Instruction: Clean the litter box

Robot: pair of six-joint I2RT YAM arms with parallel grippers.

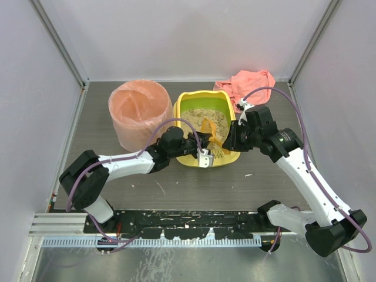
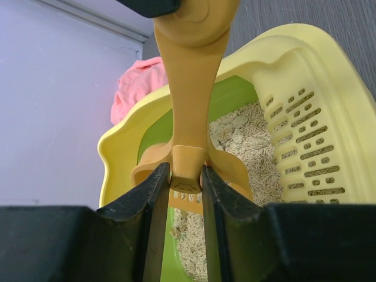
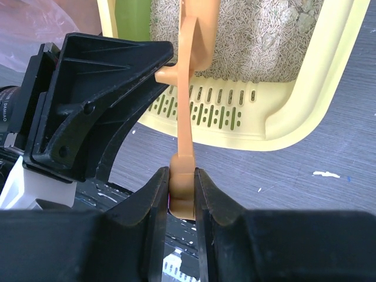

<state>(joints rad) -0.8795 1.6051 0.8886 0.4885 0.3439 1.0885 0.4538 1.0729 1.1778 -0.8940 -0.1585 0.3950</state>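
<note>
The yellow litter box (image 1: 202,97), green inside with beige litter, sits mid-table with its slotted rim (image 3: 223,111) towards the arms. An orange scoop (image 1: 210,132) stands over its near end. My left gripper (image 1: 201,149) is shut on a short tab at the scoop's neck (image 2: 187,167), above the litter. My right gripper (image 1: 227,142) is shut on the end of the scoop's handle (image 3: 183,188), just outside the box's near rim. In the left wrist view the handle (image 2: 191,88) runs up to the right gripper, with the box rim (image 2: 329,76) behind.
A round bin lined with a pink bag (image 1: 138,111) stands just left of the litter box, touching or nearly so. A pink cloth (image 1: 252,82) lies at the back right by the wall. Small white flecks lie on the dark tabletop (image 1: 176,182).
</note>
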